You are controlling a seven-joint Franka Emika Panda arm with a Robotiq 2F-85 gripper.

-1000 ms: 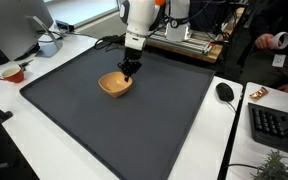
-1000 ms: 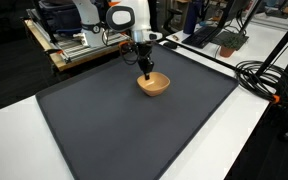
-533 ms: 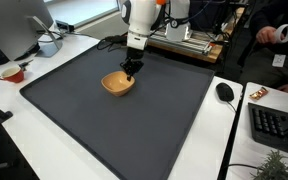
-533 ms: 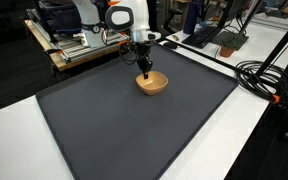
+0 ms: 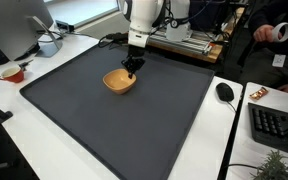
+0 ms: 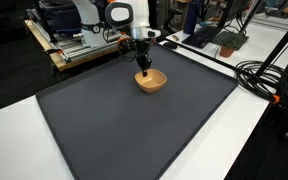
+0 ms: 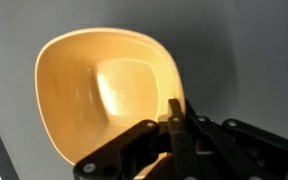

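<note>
The tan bowl (image 5: 117, 82) is at the far part of the dark mat (image 5: 104, 135), its far rim pinched by the gripper (image 5: 132, 69) from above, with a black mouse (image 5: 224, 92) well apart on the white table (image 5: 239, 140).

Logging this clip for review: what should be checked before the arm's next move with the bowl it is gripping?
1. Grip: gripper closed on the rim of the bowl: ok.
2. Bowl upright, opening facing up: ok.
3. Bowl has no contents to spill, per the wrist view: ok.
4. Bowl lifted off the mat or resting on it: cannot tell.
5. Nearest other thing, the mouse, lies off the mat, well apart: ok.
</note>
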